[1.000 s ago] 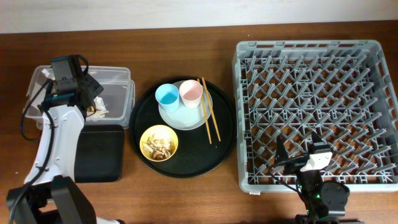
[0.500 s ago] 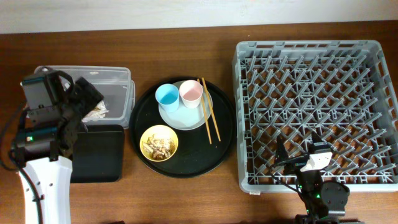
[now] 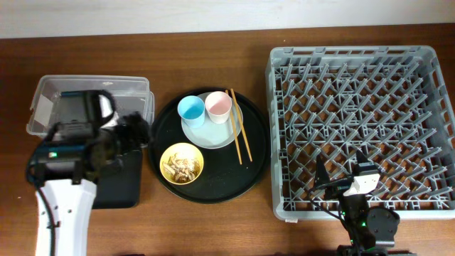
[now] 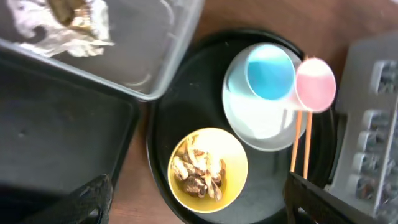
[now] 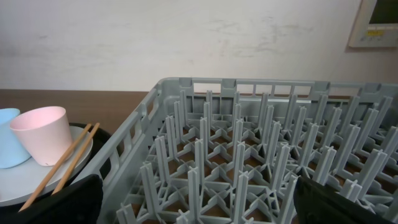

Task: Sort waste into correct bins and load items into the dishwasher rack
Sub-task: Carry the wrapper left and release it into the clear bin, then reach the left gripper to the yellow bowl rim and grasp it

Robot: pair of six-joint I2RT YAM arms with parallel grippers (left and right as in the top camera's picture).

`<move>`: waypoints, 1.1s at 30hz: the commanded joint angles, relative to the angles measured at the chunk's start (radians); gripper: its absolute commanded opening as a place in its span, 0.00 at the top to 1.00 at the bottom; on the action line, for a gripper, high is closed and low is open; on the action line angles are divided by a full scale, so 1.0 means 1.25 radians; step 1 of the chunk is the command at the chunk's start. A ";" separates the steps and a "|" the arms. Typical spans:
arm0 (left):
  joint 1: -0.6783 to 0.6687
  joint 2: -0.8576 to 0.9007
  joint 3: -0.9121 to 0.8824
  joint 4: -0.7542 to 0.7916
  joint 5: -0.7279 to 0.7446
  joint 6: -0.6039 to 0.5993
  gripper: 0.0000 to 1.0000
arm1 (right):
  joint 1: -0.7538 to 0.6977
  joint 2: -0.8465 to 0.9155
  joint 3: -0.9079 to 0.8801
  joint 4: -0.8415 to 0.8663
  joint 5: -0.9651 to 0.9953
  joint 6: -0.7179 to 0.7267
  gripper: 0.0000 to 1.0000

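My left gripper (image 3: pixel 132 135) is open and empty, above the gap between the flat black tray (image 3: pixel 117 188) and the round tray; in the left wrist view (image 4: pixel 199 202) it hangs over the yellow bowl (image 3: pixel 182 163) holding beige food scraps (image 4: pixel 198 169). The blue cup (image 3: pixel 190 109) and pink cup (image 3: pixel 217 106) stand on the pale plate (image 3: pixel 213 133), with two chopsticks (image 3: pixel 239 135) along its right edge. The crumpled tissue (image 4: pixel 40 34) and gold-brown wrapper (image 4: pixel 78 14) lie in the clear tub (image 3: pixel 135 91). My right gripper (image 3: pixel 344 173) is open over the front edge of the grey rack (image 3: pixel 355 57).
The bowl and plate sit on a big round black tray (image 3: pixel 213 190) between the bins and the rack. The rack holds nothing among its pegs (image 5: pixel 249 143). Bare wooden tabletop (image 3: pixel 213 43) runs along the back.
My left arm has swung from over the clear tub forward and right, to the round tray's left edge, with its gripper open. The right arm has not moved.
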 commanded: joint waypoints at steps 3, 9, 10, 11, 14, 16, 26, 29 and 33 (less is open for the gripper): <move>-0.118 -0.003 0.002 0.001 -0.020 0.021 0.13 | -0.005 -0.005 -0.004 -0.004 -0.010 -0.002 0.02; -0.247 -0.003 0.002 0.019 -0.021 0.021 0.13 | -0.005 -0.005 -0.004 -0.004 -0.010 -0.002 0.02; -0.259 -0.003 0.002 0.026 -0.021 0.021 0.13 | -0.005 -0.005 -0.004 -0.004 -0.010 -0.002 0.02; -0.272 -0.001 0.002 0.035 -0.022 0.021 0.13 | -0.005 -0.005 -0.004 -0.004 -0.010 -0.002 0.02; -0.293 -0.001 0.002 0.052 -0.027 0.021 0.13 | -0.005 -0.005 -0.004 -0.004 -0.010 -0.002 0.02; -0.302 0.002 0.002 0.056 -0.027 0.021 0.13 | -0.005 -0.005 -0.004 -0.004 -0.010 -0.002 0.02; -0.474 0.132 0.002 0.063 -0.027 0.040 0.16 | -0.005 -0.005 -0.004 -0.004 -0.010 -0.002 0.01; -0.540 0.162 0.002 0.061 -0.027 0.040 0.17 | -0.005 -0.005 -0.004 -0.004 -0.010 -0.002 0.02; -0.566 0.166 0.001 0.032 -0.044 0.038 0.17 | -0.005 -0.005 -0.004 -0.004 -0.010 -0.002 0.02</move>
